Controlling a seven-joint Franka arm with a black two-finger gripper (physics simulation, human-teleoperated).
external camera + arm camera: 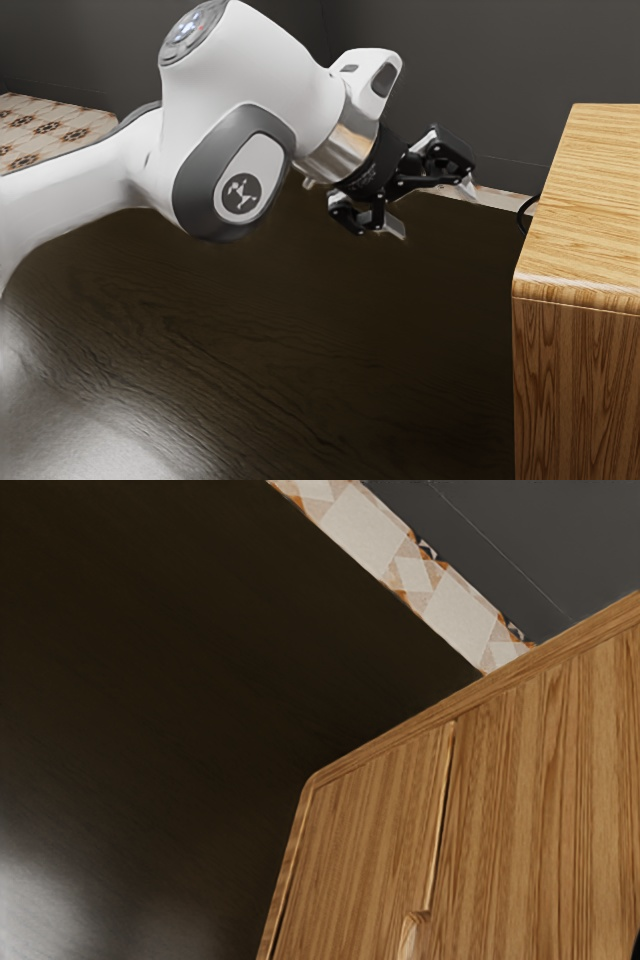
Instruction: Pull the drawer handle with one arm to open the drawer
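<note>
- Honey-coloured, wood-grain, box-shaped cabinet [585, 300] stands at the exterior view's right edge, beside a glossy dark brown wooden surface [250, 350].
- Exterior view: a thin, black, curved drawer handle [526, 212] juts from the cabinet's upper part, on the side facing the arm. Just a sliver of it shows.
- Exterior view: the white jointed robot arm [240, 120] reaches in from the left. Its black two-finger gripper [365, 218] hangs in the air, well apart from the drawer handle. The fingers stand apart with nothing between them.
- Wrist view: the cabinet's wooden front lies ahead of the hand. A pale seam [440, 810] divides a framed panel [365, 860] from its neighbour. I cannot tell which is the drawer.
- Wrist view: beyond the cabinet run a strip of cream and orange patterned tile [400, 560] and a grey wall [540, 530].
- Handling, as a judgement: the drawer handle looks rigid, thin and smooth, and the drawer should slide with some weight behind it. The best hold is probably on the handle's middle, one finger on each side, pulling straight away from the front. An off-centre grip could slip or twist.
</note>
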